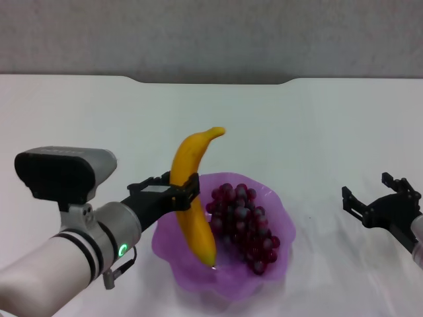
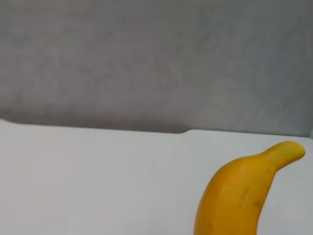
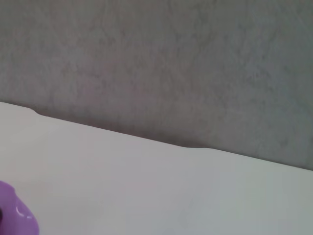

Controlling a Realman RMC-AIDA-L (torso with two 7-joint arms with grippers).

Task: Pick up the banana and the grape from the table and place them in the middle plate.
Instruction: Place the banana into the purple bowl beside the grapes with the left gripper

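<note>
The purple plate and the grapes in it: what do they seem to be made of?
The middle plate looks like translucent purple plastic: light passes through its wavy rim. The grape bunch is glossy dark red; real or imitation fruit, I cannot tell.

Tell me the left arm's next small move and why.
Probably lower and tip the banana flat, then release. The left end effector grips it near-upright, lower tip inside the middle plate beside the grape. Right end effector idles open.
</note>
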